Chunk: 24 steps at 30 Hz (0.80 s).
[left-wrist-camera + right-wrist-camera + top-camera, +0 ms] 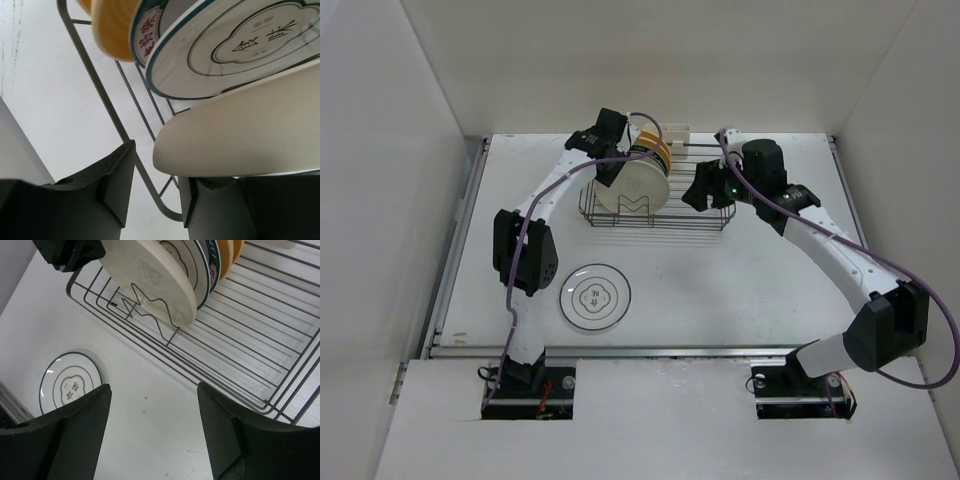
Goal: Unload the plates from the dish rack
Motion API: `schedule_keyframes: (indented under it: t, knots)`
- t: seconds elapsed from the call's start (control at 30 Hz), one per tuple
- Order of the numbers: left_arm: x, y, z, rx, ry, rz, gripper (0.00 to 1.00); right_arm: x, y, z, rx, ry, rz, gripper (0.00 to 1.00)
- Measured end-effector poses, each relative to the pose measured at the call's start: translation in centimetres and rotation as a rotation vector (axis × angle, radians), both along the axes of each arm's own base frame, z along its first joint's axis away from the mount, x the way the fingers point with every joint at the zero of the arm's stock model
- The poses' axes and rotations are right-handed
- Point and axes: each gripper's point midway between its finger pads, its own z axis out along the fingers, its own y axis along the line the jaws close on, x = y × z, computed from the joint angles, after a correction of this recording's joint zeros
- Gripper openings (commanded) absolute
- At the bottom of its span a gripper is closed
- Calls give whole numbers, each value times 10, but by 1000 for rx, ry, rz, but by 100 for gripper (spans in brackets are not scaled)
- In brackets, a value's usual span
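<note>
The left fingers (112, 185) are standing partway apart around the upper rim of the cream plate (240, 135), a sliver of gap showing at one finger. That plate is standing upright at the left end of the dish rack (655, 215), with a teal-ringed plate (225, 50), a lettered-rim plate (144, 42) and a yellow plate (112, 25) lining up behind it. The right fingers (75, 425) are hanging wide apart and empty over the rack's right end. The rack is sitting by the far edge of the tabletop (740, 280). A ringed plate (594, 295) is lying flat near the tabletop's near edge, left of centre.
</note>
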Motion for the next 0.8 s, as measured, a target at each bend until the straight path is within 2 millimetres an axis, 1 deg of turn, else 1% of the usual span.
schedule_keyframes:
  t: [0.03,0.17,0.23,0.27,0.33,0.4,0.43,0.47,0.6,0.67,0.7,0.77,0.8]
  knots:
    - [-1,1,2,1,-4,2,37,0,0,0,1,0,0,75]
    - [-2,4,12,-5,-27,8,37,2,2,-5,-1,13,2,75]
    - [-2,3,17,-13,-37,6,30,3,3,-10,-5,24,4,75]
    - [-2,3,18,-17,-40,4,25,4,3,-13,-7,32,5,75]
    - [-3,1,18,-23,-40,1,18,5,4,-17,-11,42,5,75]
    - [-3,-2,17,-29,-34,-7,18,5,4,-19,-13,47,6,75]
    - [-4,-3,17,-33,-32,-12,21,5,4,-19,-13,47,6,75]
    - [-5,-4,17,-37,-28,-15,26,5,4,-19,-13,47,6,75]
    - [-5,-7,14,-48,-20,-26,26,5,4,-19,-12,47,5,75]
    - [-4,-7,11,-48,-15,-27,29,5,4,-19,-10,47,5,75]
    - [-4,-8,10,-48,-13,-27,29,5,4,-19,-11,48,5,75]
    - [-2,-9,7,-47,-8,-27,29,5,4,-19,-10,48,5,75]
    - [-1,-10,6,-47,-7,-27,26,5,4,-19,-10,48,5,75]
